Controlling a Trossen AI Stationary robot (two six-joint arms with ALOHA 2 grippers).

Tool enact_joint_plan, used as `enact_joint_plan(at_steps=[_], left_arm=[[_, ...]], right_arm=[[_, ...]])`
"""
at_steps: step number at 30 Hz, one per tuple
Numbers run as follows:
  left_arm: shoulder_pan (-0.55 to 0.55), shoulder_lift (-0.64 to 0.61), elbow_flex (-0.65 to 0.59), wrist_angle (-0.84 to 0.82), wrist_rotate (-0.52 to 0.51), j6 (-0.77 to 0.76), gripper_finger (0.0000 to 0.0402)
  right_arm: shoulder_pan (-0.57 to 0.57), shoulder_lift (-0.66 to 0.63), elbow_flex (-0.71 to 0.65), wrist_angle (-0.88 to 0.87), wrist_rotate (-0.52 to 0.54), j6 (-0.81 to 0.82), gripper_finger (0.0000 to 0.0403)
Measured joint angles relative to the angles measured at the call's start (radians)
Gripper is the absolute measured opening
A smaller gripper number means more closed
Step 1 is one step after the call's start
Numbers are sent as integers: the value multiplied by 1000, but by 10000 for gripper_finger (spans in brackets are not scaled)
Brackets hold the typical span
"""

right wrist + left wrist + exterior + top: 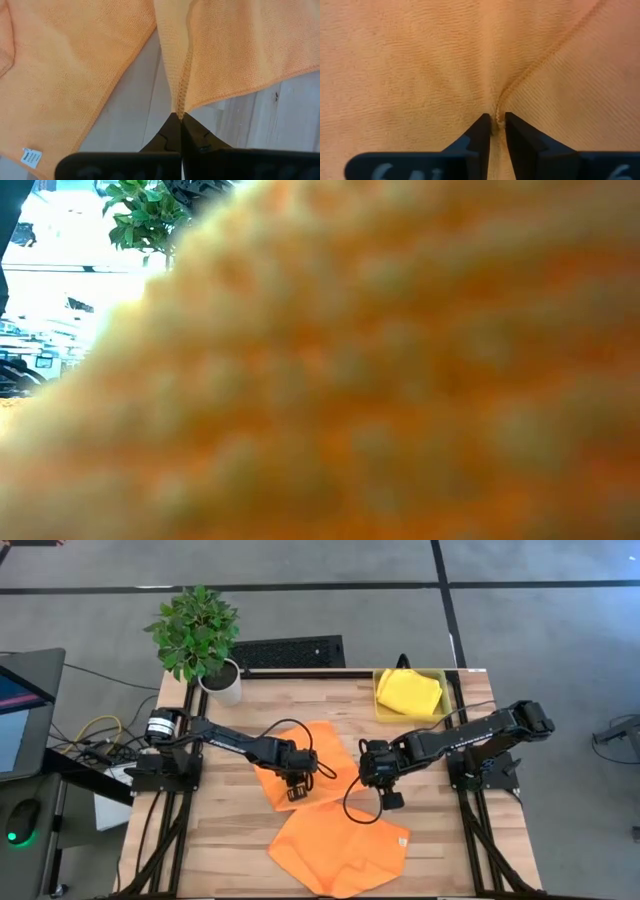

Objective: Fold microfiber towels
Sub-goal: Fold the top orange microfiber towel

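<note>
Grey floor surrounded the pale plank worktop (230, 850), with a potted plant (200, 635) at its upper left corner and a yellow bin (452, 690) at upper right holding a bright yellow towel (408, 692). Two orange towels lay mid-frame: the upper orange towel (325, 755) near the centre, the lower orange towel (340, 845) spread flat below it, close enough that their edges seemed to meet.

The left pincer (498, 121) had nipped a small pleat of the upper cloth's stitched hem, its tips slightly apart around it. The right pincer (180, 117) was clamped tight on a hemmed corner of the same cloth, at its right side.

Both bites were shallow, on thin fabric near the edge, so a hem would likely slide free if the arms pulled apart too hard. Dragging the fold could also snag and rumple the lower towel. The weave looked fine, ribbed and limp, with a small white label (31, 157) on one edge.
</note>
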Motion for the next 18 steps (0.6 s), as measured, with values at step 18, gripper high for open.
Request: enact_joint_plan(at_steps=[18], left_arm=[[-6,-13,1,-61,40,-1,14]], right_arm=[[0,0,0,-2,0,-7,8]])
